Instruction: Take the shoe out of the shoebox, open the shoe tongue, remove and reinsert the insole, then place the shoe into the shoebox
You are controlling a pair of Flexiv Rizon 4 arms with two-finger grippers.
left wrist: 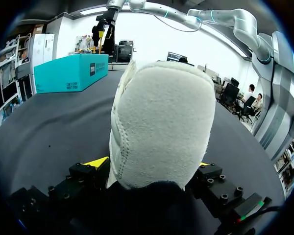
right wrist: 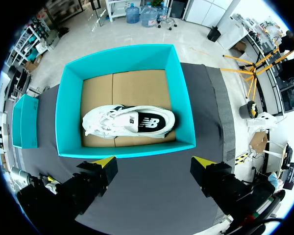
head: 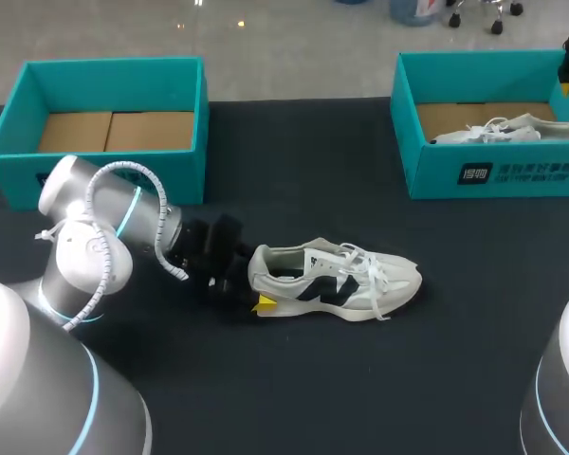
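- Progress: one shoe (head: 337,280) is already lying out on the desk (head: 294,379), on its sole, near the middle and well apart from both boxes, so the take-out step is looking done.
- The left end effector (left wrist: 149,164) is closing on that shoe's heel, one yellow tip against each side.
- The right end effector (right wrist: 153,161) is hanging wide open above the right shoebox (head: 493,171), holding nothing.
- The tongue is looking unopened, with the laces lying across it. No insole is showing outside the shoe.
- Still left, judging by this: opening the tongue, pulling and refitting the insole, then boxing the shoe.
- Counts: one desk, dark-topped, carrying everything.
- Two teal shoeboxes. The left shoebox (head: 114,63) is sitting open with only its cardboard floor showing, and the right shoebox is holding a second shoe (head: 512,128).
- Two white shoes with dark side markings, one on the desk and one in the right shoebox.
- Two end effectors, one on each arm.
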